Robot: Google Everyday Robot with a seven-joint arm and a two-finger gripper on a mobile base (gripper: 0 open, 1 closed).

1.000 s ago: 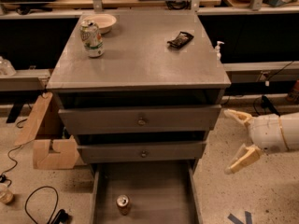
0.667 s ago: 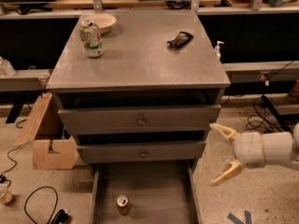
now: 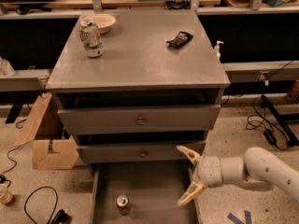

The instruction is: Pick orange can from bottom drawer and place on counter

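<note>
The orange can stands upright on the floor of the open bottom drawer, near its front left, silver top showing. My gripper is open, its two pale fingers spread wide, at the drawer's right side and level with the drawer's right wall. It is to the right of the can and apart from it, holding nothing. The counter is the grey top of the cabinet above.
On the counter stand a green-and-white can, a white bowl and a black packet. Two upper drawers with round knobs are shut. A cardboard box and cables lie on the floor at left. A wooden bench runs behind.
My gripper has moved left and down, from right of the cabinet to the right edge of the open bottom drawer. The can has not moved.
</note>
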